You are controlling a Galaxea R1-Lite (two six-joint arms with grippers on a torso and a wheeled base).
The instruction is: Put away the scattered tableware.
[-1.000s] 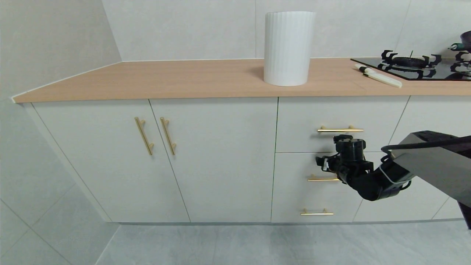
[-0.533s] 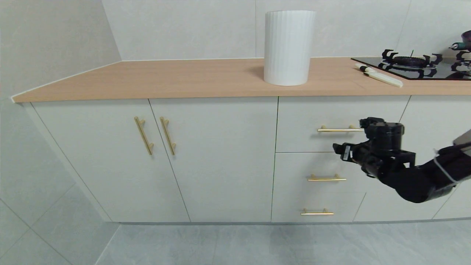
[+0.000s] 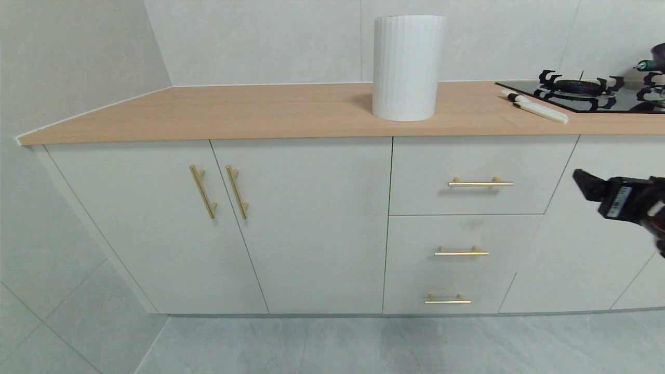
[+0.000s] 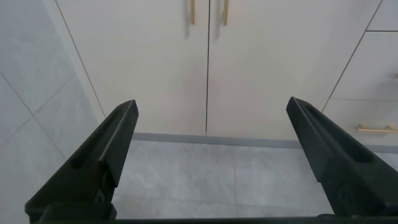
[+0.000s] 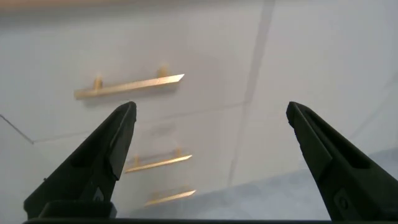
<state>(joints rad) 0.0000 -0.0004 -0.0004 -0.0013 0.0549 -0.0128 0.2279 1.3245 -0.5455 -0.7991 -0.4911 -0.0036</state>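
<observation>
Right tool (image 5: 208, 115): released, empty, held right of the top drawer handle (image 3: 480, 183).
Left tool (image 4: 211, 109): released, empty.
Tableware (image 3: 535, 106): laid far right on the worktop (image 3: 260, 111).
Risk: handle may be missed if approached off-line.

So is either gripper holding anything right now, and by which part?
Nothing is held. The left gripper and the right gripper are both open and empty.

One white canister (image 3: 408, 67), three drawers (image 3: 467, 161), two cabinet doors (image 3: 311, 223), five gold handles (image 3: 480, 183)
</observation>
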